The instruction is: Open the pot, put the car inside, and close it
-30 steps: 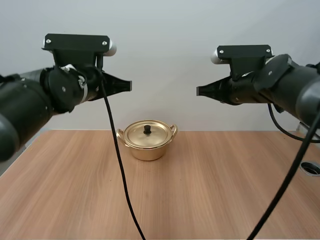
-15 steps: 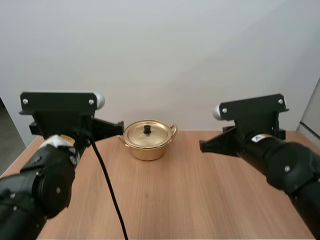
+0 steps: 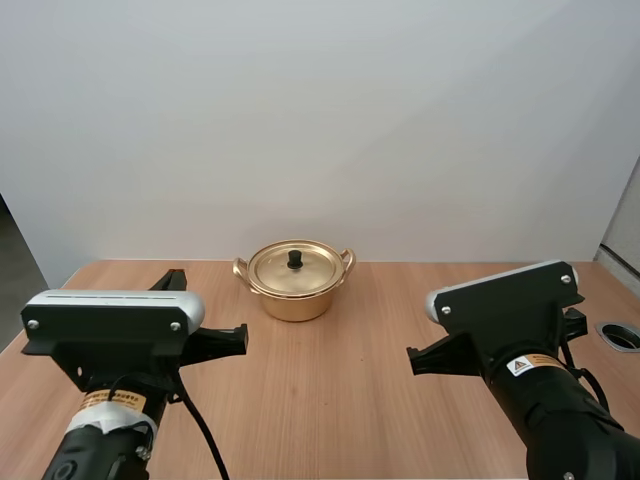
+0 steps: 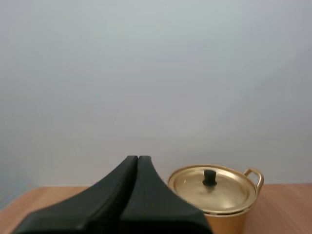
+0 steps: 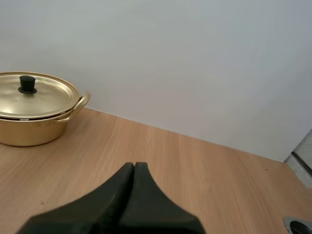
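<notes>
left gripper point(image 4: 137, 160) and right gripper point(image 5: 134, 166) were each pinched together on nothing, well short of the lidded gold pot point(image 3: 295, 296).

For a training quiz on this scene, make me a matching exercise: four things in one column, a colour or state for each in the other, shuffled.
1. pot
2. lid knob
3. left gripper
4. table

A. wood-grained
B. shut on nothing
C. golden, closed
D. small, black, upright

Pairs: 1-C, 2-D, 3-B, 4-A.
</notes>
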